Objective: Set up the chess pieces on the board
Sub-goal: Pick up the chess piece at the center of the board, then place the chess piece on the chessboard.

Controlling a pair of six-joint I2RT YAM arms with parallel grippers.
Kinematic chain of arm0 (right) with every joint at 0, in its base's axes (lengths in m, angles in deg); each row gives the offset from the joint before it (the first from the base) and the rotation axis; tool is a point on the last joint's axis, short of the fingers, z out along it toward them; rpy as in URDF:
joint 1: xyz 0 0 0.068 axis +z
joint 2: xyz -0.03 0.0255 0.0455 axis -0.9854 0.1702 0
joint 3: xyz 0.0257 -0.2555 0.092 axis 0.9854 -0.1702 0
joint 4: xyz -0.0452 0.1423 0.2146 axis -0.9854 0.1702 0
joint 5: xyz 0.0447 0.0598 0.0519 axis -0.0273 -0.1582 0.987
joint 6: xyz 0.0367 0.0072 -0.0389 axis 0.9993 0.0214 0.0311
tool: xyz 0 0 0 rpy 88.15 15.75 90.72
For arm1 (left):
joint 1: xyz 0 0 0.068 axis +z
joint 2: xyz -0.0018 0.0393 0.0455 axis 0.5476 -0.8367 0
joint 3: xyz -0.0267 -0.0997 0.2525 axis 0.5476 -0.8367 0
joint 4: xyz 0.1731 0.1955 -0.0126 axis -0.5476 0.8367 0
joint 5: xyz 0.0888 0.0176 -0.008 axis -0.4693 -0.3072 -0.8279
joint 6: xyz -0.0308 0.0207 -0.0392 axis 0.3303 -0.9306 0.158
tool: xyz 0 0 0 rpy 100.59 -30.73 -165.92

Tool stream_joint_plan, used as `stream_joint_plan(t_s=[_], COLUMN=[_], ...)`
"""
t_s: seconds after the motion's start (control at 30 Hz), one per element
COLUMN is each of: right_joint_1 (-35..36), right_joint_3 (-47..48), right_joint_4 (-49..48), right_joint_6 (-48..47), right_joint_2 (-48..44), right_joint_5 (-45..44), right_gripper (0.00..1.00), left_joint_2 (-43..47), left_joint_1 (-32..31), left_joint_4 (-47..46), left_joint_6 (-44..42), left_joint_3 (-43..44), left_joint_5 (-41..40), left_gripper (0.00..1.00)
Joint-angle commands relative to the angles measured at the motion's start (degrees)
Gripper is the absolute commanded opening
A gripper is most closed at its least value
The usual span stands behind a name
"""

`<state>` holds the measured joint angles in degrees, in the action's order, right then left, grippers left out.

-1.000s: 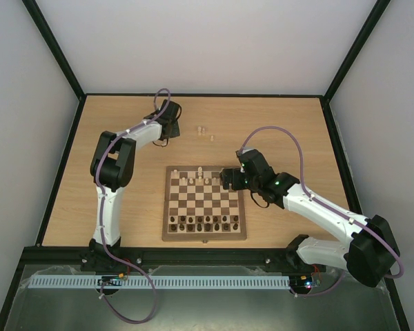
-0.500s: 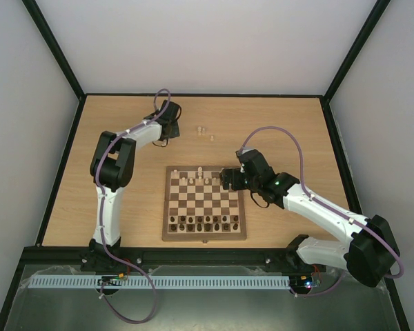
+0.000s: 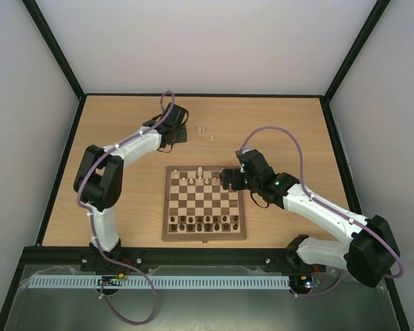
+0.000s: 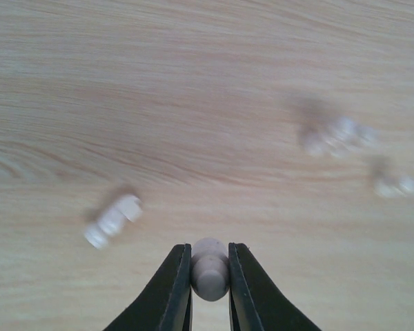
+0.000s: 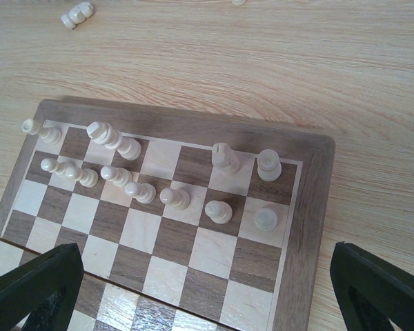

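- Pinching one pale piece by its round head in the left hand, out over the desk beyond the board, with loose pale pieces lying nearby.
- Carry upright to a vacant back-row square; lower straight, clear of neighbours, then release.
- Spread wide above the board's far right corner: right hand, best held aside.
- Smooth turned wood, tiny and rounded, likely to twist or roll; grip centred.

Top view: bright, even, diffuse light; only faint shadows on the surface. Left wrist view: loose pale pieces and surface grain smeared, blurred; the pale piece held in the left claw sharp. Right wrist view: board crisp, short soft shadows; standing pieces lean outward toward the left edge
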<state>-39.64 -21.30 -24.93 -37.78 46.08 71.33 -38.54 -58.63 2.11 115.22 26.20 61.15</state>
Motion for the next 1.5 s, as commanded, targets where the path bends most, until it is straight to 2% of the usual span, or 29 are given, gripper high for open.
stream_joint_plan(t_s=[0.0,0.2,0.4,0.8,1.47], right_joint_1=[-0.18,-0.18,-0.17,-0.13,-0.2], right_joint_3=[-0.65,-0.79,-0.75,-0.84,-0.99], right_joint_4=[0.44,0.44,0.35,0.44,0.53], right_joint_6=[-0.33,-0.26,-0.24,-0.24,-0.33], right_joint_2=[-1.28,-1.7,-1.7,-1.7,-1.96], right_joint_5=[-0.54,-0.76,-0.48,-0.75,-0.67], right_gripper=[0.99,0.99,0.99,0.99,0.99], left_joint_2=[4.66,8.9,13.64,14.32,10.51], left_joint_1=[-4.9,-11.4,-15.03,-17.4,-18.6], left_joint_4=[3.42,5.37,5.42,2.12,0.56], left_joint_6=[-1.25,-0.33,1.07,1.6,1.91], left_joint_3=[-3.12,-7.99,-14.14,-19.29,-19.38], left_joint_5=[1.41,0.62,0.05,1.15,0.28], left_gripper=[0.1,0.11,0.12,0.12,0.13])
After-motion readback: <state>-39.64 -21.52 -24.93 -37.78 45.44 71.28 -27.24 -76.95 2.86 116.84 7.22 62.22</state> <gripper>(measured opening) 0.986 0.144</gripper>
